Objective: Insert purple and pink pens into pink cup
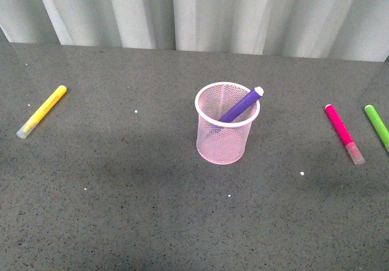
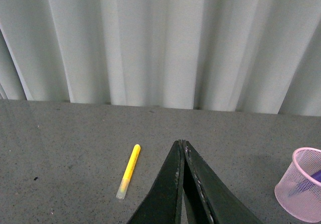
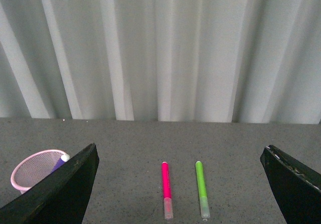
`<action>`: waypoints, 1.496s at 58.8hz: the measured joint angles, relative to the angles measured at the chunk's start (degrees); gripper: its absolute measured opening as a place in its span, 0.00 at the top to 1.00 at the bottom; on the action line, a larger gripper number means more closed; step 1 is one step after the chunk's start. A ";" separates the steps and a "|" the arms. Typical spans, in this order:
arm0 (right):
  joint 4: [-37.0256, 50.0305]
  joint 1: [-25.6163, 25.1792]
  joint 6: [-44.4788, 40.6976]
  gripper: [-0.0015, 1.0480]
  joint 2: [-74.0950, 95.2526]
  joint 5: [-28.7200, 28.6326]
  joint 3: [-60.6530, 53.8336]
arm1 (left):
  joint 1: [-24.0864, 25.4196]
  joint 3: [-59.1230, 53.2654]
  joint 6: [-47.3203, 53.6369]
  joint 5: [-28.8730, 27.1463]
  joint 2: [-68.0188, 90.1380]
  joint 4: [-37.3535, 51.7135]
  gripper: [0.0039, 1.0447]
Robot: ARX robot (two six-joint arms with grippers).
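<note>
Front view: purple pen (image 1: 240, 106) in pink cup (image 1: 222, 144), aslant up-right

magenta-pink marker pen (image 3: 165, 180) lying flat | green marker pen (image 3: 200, 180) just beside it | pale-pink wire-mesh cup (image 3: 32, 168) well apart, dark purple pen (image 3: 60, 159) inside

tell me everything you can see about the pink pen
The pink pen is a short, thick magenta marker, plastic by its look, with a clear frosted cap on the end nearer the front camera. It lies flat on the grey speckled table, to the right of the pink cup and outside it. The green marker lies beside it without touching it. Nothing grips it.
</note>
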 joint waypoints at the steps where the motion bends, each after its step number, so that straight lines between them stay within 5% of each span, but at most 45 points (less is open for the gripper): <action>1: 0.00 0.00 0.00 0.07 0.00 0.00 0.00 | 0.00 0.00 0.00 0.00 -0.72 -0.63 0.97; 52: 0.00 0.00 0.00 0.07 0.00 0.00 0.00 | 0.00 -0.02 0.00 0.00 -18.67 -18.18 0.97; 59: 0.00 0.00 0.02 0.07 0.00 0.02 0.00 | 0.00 0.02 0.02 0.02 -26.29 -27.71 0.97; 82: 0.00 0.00 0.00 0.07 0.00 0.00 0.00 | 0.00 0.02 0.02 0.00 -28.57 -28.48 0.97; 88: 0.00 0.00 0.00 0.07 0.00 0.00 0.00 | 0.00 0.02 0.00 0.00 -28.59 -28.48 0.80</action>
